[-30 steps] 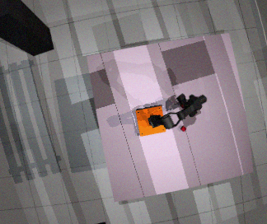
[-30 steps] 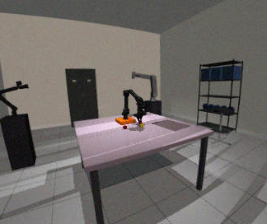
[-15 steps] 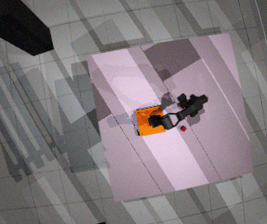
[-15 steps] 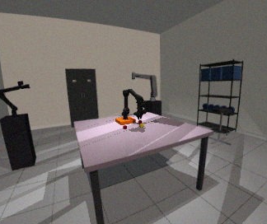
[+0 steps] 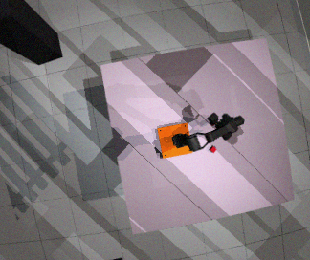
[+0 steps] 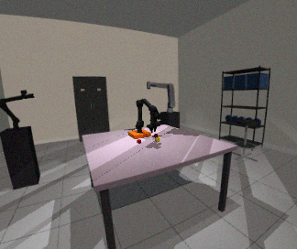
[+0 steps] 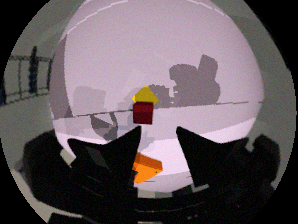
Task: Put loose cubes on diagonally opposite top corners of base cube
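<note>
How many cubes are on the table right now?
3. One red cube sits alone on the table. A yellow cube and a second red cube sit close together further right; contact unclear. The arm may hide others.

A table with a pale pink top and dark legs stood in the middle of the room. Behind the table was a dark door in the cream wall. Left of the table stood a black pedestal with a dark arm. Right of the table was a black rack with blue boxes on top.
</note>
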